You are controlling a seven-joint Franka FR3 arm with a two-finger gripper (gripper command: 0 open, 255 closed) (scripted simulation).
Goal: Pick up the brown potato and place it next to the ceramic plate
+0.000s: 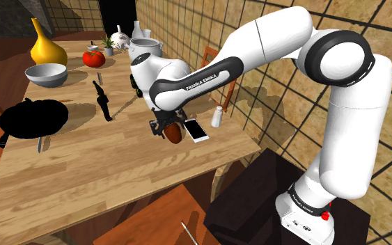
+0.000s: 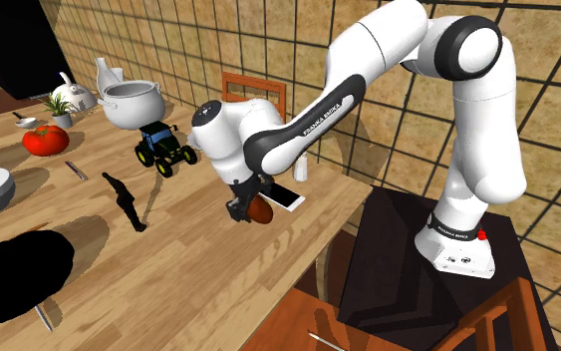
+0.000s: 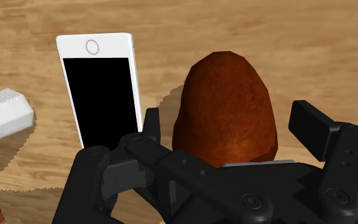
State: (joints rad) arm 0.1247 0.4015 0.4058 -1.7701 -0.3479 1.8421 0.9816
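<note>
We see the pincer (image 3: 231, 125) lowered over the wooden table (image 1: 118, 177), standing wide around the reddish-brown potato (image 3: 225, 102). One black finger (image 3: 150, 124) is on each side of it, and a sliver of wood shows between each finger and the skin, so the potato is not clasped. The potato seems to rest on the table, close to the edge that runs along the shoulder view's right and not far from the corner nearest the stand. Just beside it, toward that same edge, a white smartphone (image 3: 101, 83) lies flat with its dark screen up, and a white shaker (image 3: 2, 116) stands a little past the phone. The black plate (image 1: 33, 118) sits by the opposite edge, on the shoulder view's left and well apart from the potato. Farther along that side we find a grey bowl (image 1: 46, 73), a yellow vase (image 1: 46, 47) and a red tomato (image 1: 94, 58). A green toy tractor (image 2: 163, 148) is parked just beyond the pincer.
</note>
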